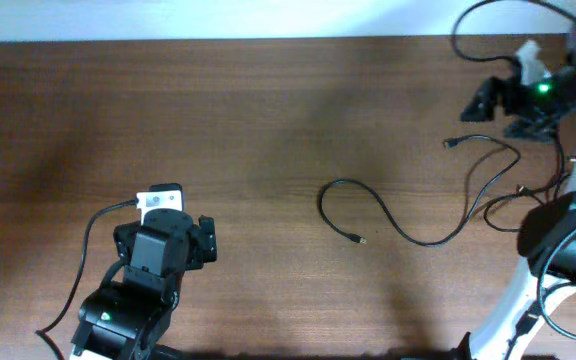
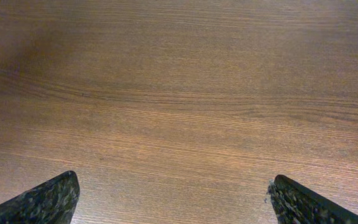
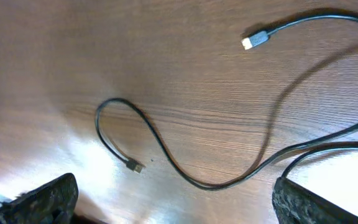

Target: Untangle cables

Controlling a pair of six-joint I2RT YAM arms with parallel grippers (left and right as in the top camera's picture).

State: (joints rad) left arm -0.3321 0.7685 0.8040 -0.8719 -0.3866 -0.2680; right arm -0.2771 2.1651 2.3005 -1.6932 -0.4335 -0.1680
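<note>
Standing wide open and empty, the right gripper point(image 3: 176, 180) hangs over the cables point(image 3: 166, 155), which lie slack on the right half of the table point(image 1: 218, 100). One cord loops to a metal-tipped plug point(image 3: 135, 166); a second plug point(image 3: 253, 41) lies farther off. A good grip, I judge, takes a free end rather than mid-loop and draws it away from the crossing at the right. The left gripper point(image 2: 174, 183), equally open and empty, looks down on wood grain well to the left. A pale strip point(image 1: 268, 15) borders the far edge.

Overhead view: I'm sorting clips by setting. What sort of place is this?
Probably a robotics lab bench: a bare wooden table, a left arm and a right arm at its edge, and thin cables lying loose on it.
</note>
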